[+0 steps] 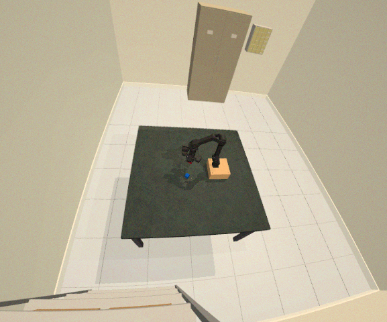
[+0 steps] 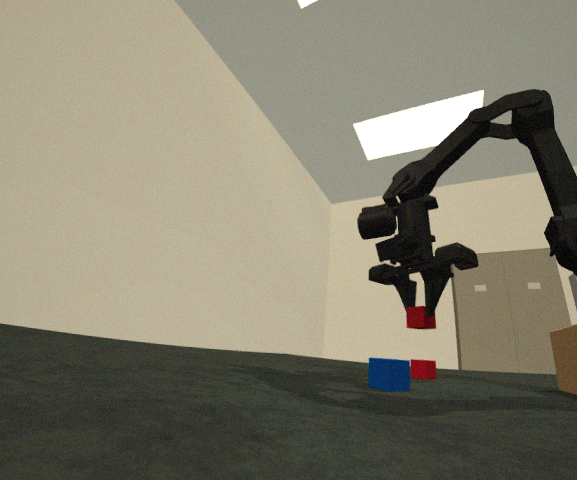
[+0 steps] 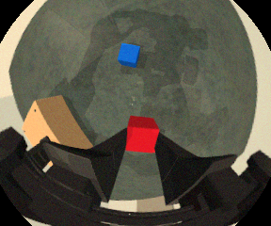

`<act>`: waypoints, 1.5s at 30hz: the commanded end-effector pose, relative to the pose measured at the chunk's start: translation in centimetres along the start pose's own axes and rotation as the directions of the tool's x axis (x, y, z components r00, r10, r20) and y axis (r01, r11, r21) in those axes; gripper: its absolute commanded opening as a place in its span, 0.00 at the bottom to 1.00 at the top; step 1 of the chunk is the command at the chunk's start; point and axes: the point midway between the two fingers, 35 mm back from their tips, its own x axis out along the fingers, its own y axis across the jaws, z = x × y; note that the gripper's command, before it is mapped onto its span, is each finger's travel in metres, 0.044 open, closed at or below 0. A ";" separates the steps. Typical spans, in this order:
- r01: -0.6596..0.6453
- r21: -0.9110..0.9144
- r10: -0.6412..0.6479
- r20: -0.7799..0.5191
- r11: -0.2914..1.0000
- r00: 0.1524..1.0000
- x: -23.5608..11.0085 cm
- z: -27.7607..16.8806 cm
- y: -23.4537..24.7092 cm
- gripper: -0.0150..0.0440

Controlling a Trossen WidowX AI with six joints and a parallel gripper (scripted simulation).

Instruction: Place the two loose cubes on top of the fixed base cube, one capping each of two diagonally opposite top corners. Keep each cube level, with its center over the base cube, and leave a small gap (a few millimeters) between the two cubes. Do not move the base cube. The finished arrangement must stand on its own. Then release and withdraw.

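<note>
Blue cube (image 1: 187, 176) (image 2: 389, 374) (image 3: 129, 55) on dark green tabletop (image 1: 193, 208) (image 2: 174, 413) (image 3: 173, 104); pale tiled floor (image 1: 172, 266) around.

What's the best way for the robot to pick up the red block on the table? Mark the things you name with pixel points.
I'd come straight down on the lower red cube (image 2: 422, 369), pinching two opposite upright sides. It sits flat, and its box shape suggests parallel faces to squeeze. The tool (image 2: 420, 313) (image 3: 141, 132) must be emptied first.

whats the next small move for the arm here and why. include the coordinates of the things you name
Probably carry the held red cube (image 2: 420, 317) (image 3: 143, 137) sideways, keeping its height, until it hangs over a top corner of the blue cube (image 1: 187, 176) (image 2: 388, 374) (image 3: 129, 55). The fingers (image 2: 431, 294) grip it well above the table, but the wrist view shows the blue cube off ahead, not beneath it.
</note>
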 end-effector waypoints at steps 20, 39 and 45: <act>0.004 0.353 -0.004 0.000 0.936 1.000 -1.8 1.8 0.3 0.43; 0.000 0.793 -0.003 0.002 0.609 1.000 -0.9 4.9 0.8 0.43; -0.001 0.887 -0.002 0.003 0.462 1.000 -0.7 5.9 1.1 0.43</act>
